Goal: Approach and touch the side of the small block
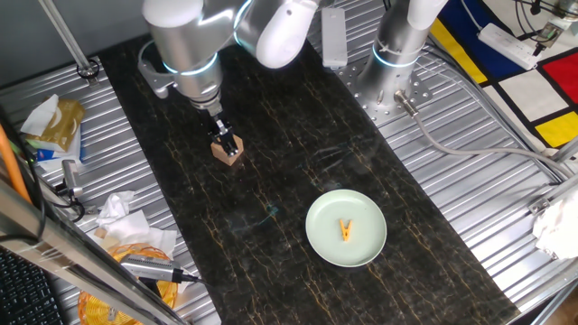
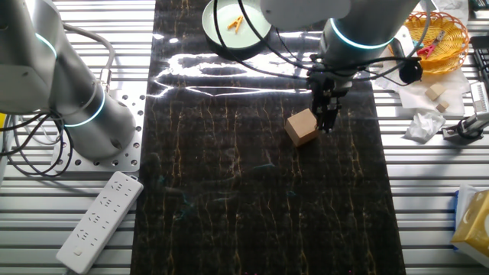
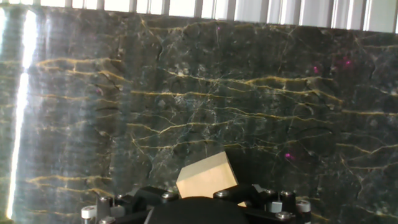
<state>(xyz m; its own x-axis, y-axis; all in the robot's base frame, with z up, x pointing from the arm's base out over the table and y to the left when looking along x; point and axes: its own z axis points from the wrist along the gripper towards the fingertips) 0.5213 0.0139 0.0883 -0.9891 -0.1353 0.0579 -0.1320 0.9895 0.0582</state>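
1. The small block [image 2: 301, 126] looks like a plain wooden cube: likely light, stiff, not fragile, and easy to nudge across the smooth dark bench [image 2: 229, 198]. A flat side face is the place to touch it.
2. It sits on the bench below the pincer's tip, not touching.
3. Whether the pincer's fingers are apart or together cannot be told.

Dark gold-veined marble mat [image 1: 298, 181] over ribbed metal tabletop [image 1: 470, 190]
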